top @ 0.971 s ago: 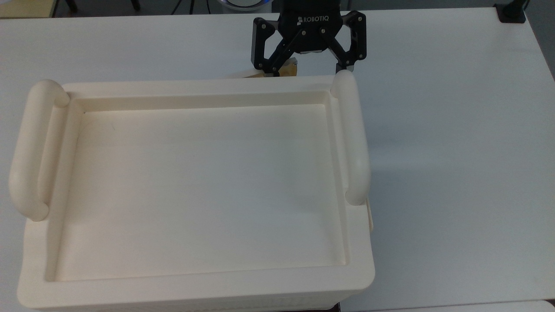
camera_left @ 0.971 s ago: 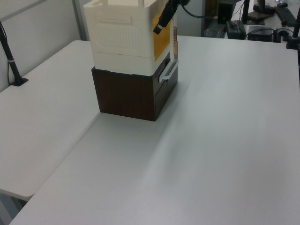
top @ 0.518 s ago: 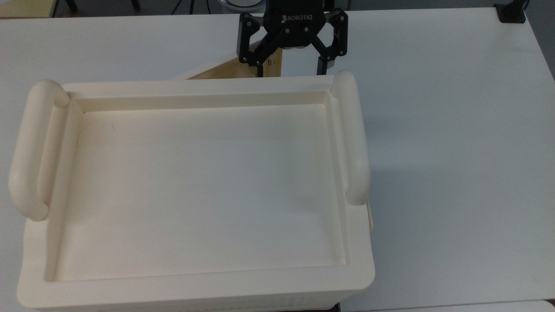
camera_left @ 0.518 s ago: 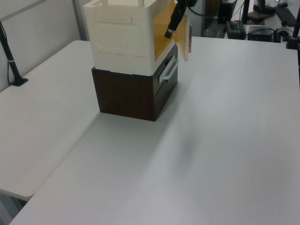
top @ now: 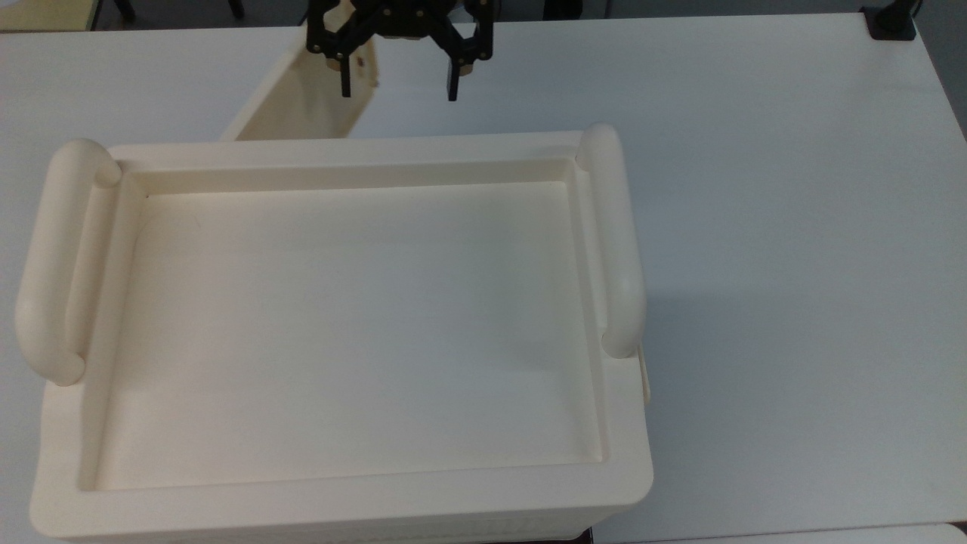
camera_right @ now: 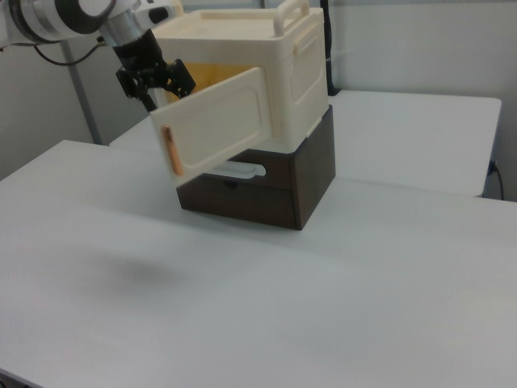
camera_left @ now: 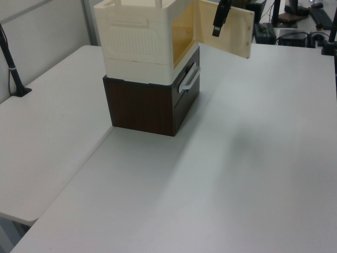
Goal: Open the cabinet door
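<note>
Top view has the cabinet door (top: 306, 98) swung well out from the cabinet (top: 340, 483), so the opening step looks nearly finished. The gripper (top: 399, 85) sits at the door's free edge, fingers spread, pinching nothing. Next is probably one last nudge outward or backing off. Plenty of bare white table (top: 793, 227) beyond the cabinet's front for that.

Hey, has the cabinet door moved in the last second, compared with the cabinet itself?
Yes. The cabinet door has swung outward from the cabinet front, toward the left view's right. The cabinet has stayed put on the dark brown drawer unit.
</note>
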You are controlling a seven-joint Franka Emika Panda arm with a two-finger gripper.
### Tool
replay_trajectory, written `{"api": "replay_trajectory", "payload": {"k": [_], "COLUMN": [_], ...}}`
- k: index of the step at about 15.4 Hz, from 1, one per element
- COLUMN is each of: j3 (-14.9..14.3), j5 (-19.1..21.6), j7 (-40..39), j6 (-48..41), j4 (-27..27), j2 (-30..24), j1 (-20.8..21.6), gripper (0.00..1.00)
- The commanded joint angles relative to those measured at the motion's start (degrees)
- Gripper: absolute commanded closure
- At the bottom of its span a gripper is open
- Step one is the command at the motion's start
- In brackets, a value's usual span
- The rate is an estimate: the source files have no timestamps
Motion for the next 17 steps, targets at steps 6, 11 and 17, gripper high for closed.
{"api": "replay_trajectory", "payload": {"k": [6, 11, 17], "j3": [-0.44, -0.44, -0.27], "j5": [1.22, 3.77, 3.95], "j7": [-0.15, -0.15, 1.78], "j6": [-4.83, -5.01, -5.1], "j4": [-3.79, -5.47, -8.02], "j2": [-0.62, -0.54, -0.97], "j1": [-0.51, -2.97, -3.94], "gripper": [0.0, 0.0, 0.0]}}
